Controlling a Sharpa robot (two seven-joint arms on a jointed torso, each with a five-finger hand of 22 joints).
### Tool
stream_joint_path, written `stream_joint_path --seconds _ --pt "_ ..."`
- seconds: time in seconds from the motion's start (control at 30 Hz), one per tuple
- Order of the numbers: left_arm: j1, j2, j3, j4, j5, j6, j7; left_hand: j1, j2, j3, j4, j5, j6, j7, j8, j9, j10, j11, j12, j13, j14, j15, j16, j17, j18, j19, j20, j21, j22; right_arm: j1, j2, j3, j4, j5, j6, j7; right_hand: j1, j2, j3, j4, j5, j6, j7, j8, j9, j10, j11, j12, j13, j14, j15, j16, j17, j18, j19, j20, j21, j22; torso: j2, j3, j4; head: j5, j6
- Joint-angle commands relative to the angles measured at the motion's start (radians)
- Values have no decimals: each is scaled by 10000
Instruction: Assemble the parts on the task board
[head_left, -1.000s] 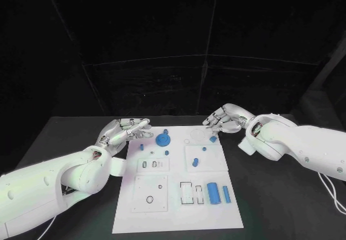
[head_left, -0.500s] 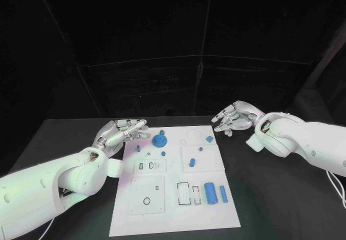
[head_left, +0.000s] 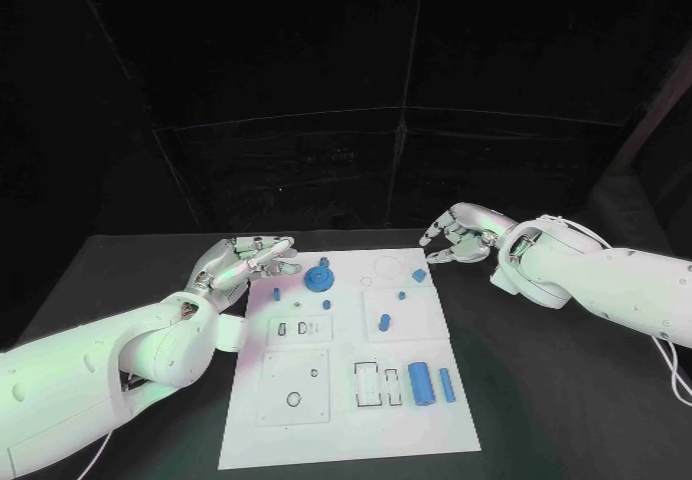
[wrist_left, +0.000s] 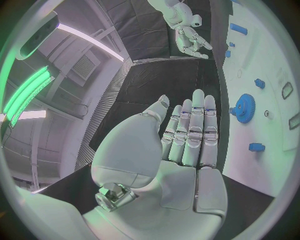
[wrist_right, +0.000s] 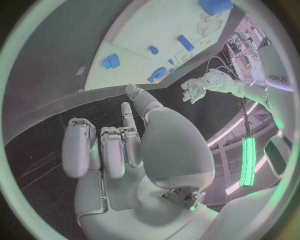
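The white task board (head_left: 340, 425) lies lengthwise in the middle of the black table. On its far end sit a blue gear (head_left: 322, 277), a small blue block (head_left: 420, 275) and a small blue peg (head_left: 277, 294). A blue oval piece (head_left: 384, 321) lies mid-board; a blue cylinder (head_left: 423, 384) and a thin blue bar (head_left: 447, 385) lie nearer me. My left hand (head_left: 248, 258) hovers at the board's far left corner, fingers straight and empty (wrist_left: 187, 140). My right hand (head_left: 459, 238) floats off the far right corner, holding nothing, fingers loosely bent (wrist_right: 119, 145).
The board (wrist_right: 137, 45) has several outlined slots and holes, such as the rectangular ones (head_left: 372, 385) beside the cylinder. Black table (head_left: 577, 400) stretches wide on both sides of the board. A dark curtain backs the table.
My right hand has drawn back from the small blue block, up and to the right, leaving the block on the board. The left hand has barely moved. The camera has shifted slightly.
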Motion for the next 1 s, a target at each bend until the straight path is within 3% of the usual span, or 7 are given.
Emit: stream_joint_path --seconds 0.03,0.17,0.47,0.67,0.8,1.0 --pt "6 35 0 -36 -92 191 129 -87 -36 49 16 43 34 25 -64 -8 33 18 -63 -12 -97 -3 -43 13 62 -22 43 -67 -8 11 87 -1 -40 -2129 -61 -403 -24 130 -90 25 -86 -130 1 56 -18 501 17 -140 1955 1061 50 25 2626 -734 1060 9 1450 3159 -12 -10 0 -12 -33" --pt "-6 66 -1 -78 -93 199 130 -87 -36 49 16 43 34 25 -64 -8 33 18 -63 -12 -97 -3 -43 13 62 -22 43 -67 -8 4 164 -3 -25 -2849 133 -516 -45 132 -128 50 -93 -108 -12 85 -14 613 11 -21 2100 1061 46 25 2626 -753 1088 9 1493 3260 -6 -4 12 -28 -50" --pt "-22 123 -4 -139 -94 217 128 -87 -39 65 7 43 26 35 -75 -10 24 25 -77 -14 -98 1 -61 19 63 -26 48 -75 -14 -46 387 -13 19 -4101 934 -954 9 116 -222 60 -315 -663 -92 -220 -77 993 -76 371 2587 1061 -6 25 2626 -753 1088 6 1493 3260 -21 -20 1 -36 -114" --pt "-27 129 -5 -148 -94 221 125 -87 -39 65 7 43 26 35 -75 -10 24 25 -77 -14 -98 1 -61 19 63 -26 48 -75 -14 -99 523 -21 -61 -4456 1203 -1134 96 111 -333 66 -594 -1236 -186 -521 -74 1023 -313 403 2627 1061 -196 25 2626 -753 1088 -145 1493 3260 -29 -28 11 -30 -128" --pt "-28 130 -5 -148 -95 223 123 -87 -39 65 7 43 26 35 -75 -10 24 25 -77 -14 -98 1 -61 19 63 -26 48 -75 -14 -111 599 -27 -125 -4525 1403 -1183 115 115 -371 79 -626 -1341 -229 -577 -67 1023 -359 403 2627 1061 -238 25 2626 -753 1088 -191 1493 3260 -24 -41 20 -25 -148" --pt "-28 128 -5 -152 -95 216 122 -87 -39 65 7 43 26 35 -75 -10 24 25 -77 -14 -98 1 -61 19 63 -26 48 -75 -14 -144 703 -49 -223 -4572 1918 -1262 141 150 -371 86 -626 -1369 -251 -592 -60 1023 -381 403 2627 1061 -260 25 2626 -753 1088 -211 1493 3260 -30 -28 11 9 -176"
